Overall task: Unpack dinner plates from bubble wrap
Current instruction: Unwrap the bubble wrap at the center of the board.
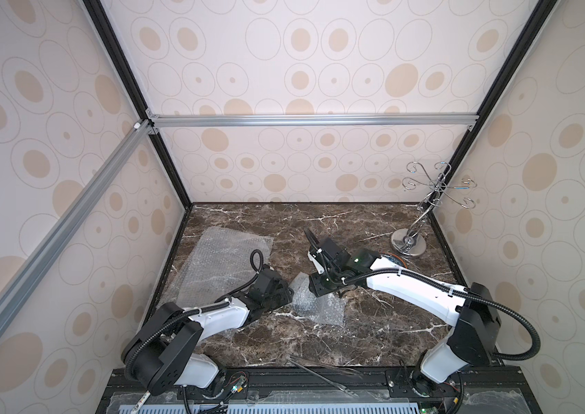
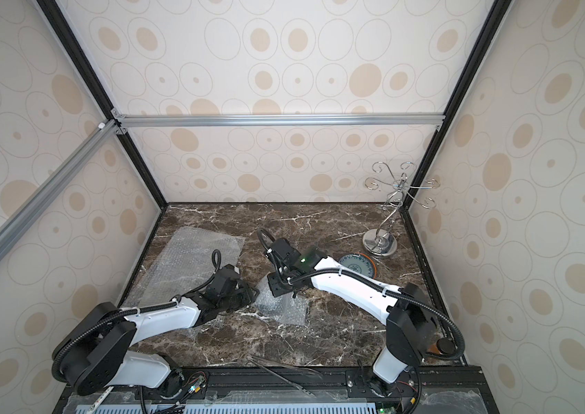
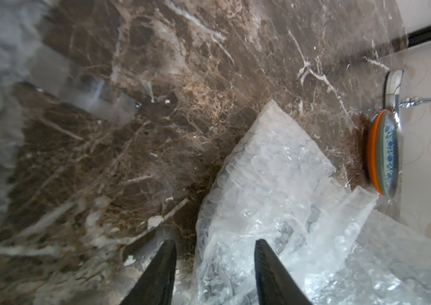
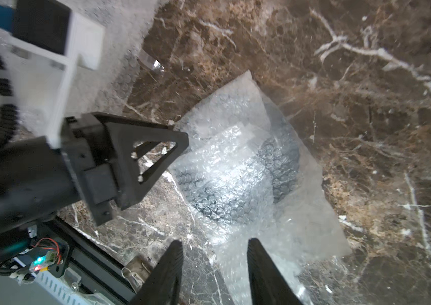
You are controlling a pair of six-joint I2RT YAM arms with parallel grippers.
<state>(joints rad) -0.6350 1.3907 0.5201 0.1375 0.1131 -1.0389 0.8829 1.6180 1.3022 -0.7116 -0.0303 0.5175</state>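
A crumpled bubble wrap bundle [image 1: 314, 304] lies mid-table, and a black dinner plate [image 4: 277, 169] shows darkly through it. My left gripper [image 3: 215, 245] is open, low at the bundle's left side, with the wrap's edge [image 3: 262, 184] lying between its fingers. My right gripper [image 4: 214, 244] is open too, hovering over the bundle's near corner. An orange plate [image 2: 373, 267] with a pale blue-patterned plate [image 2: 355, 264] stacked on it sits unwrapped at the right. A flat bubble wrap sheet [image 1: 222, 265] lies at the left, partly under my left arm.
A chrome wire stand [image 1: 409, 245] on a shiny disc base stands at the back right corner, right behind the plate stack. Thin tongs [image 1: 319, 371] lie at the front edge. Walls enclose the marble table [image 1: 373, 333] on three sides.
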